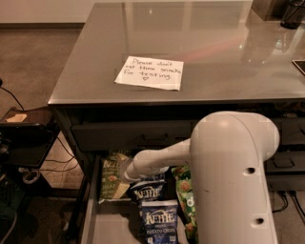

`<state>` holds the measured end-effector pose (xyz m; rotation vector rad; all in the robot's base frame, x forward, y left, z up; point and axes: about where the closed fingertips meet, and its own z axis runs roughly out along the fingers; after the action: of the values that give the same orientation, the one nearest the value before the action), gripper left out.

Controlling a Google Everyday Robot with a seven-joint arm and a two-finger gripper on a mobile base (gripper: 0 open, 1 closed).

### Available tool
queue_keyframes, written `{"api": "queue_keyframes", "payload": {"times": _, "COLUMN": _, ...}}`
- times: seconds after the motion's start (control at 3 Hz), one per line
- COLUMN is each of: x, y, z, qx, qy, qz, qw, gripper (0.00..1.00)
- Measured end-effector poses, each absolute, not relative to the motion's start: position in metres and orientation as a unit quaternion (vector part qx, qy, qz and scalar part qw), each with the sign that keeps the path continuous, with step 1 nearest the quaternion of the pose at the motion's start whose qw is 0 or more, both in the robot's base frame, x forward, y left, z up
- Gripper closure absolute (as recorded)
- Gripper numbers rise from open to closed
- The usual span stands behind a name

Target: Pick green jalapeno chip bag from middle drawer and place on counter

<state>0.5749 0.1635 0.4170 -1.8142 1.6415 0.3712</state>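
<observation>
The green jalapeno chip bag (110,177) lies at the back left of the open middle drawer (106,229), dark olive with pale lettering. My gripper (126,176) sits at the end of the white forearm, low in the drawer, right at the bag's right edge and above a dark blue Kettle bag. My arm's big white housing fills the lower right and hides the drawer's right side. The counter (200,38) is glossy grey, with a white handwritten note (150,73) near its front.
Two dark blue Kettle bags (148,193) (159,222) lie mid-drawer. A brighter green bag (186,200) shows beside my arm. A closed drawer front with a bar handle (152,138) sits above. A dark shelf with cables (24,147) stands left. A dark object (292,13) is at the counter's back right.
</observation>
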Motion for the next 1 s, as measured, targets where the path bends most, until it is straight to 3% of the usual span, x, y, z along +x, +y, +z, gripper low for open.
{"api": "queue_keyframes", "payload": {"times": 0.33, "x": 0.579, "y": 0.165, "z": 0.400, "qx": -0.706, "qy": 0.622, "qz": 0.132, "qw": 0.313, "gripper": 0.00}}
{"api": "queue_keyframes", "payload": {"times": 1.0, "x": 0.575, "y": 0.167, "z": 0.375, "qx": -0.728, "qy": 0.612, "qz": 0.118, "qw": 0.284, "gripper": 0.43}}
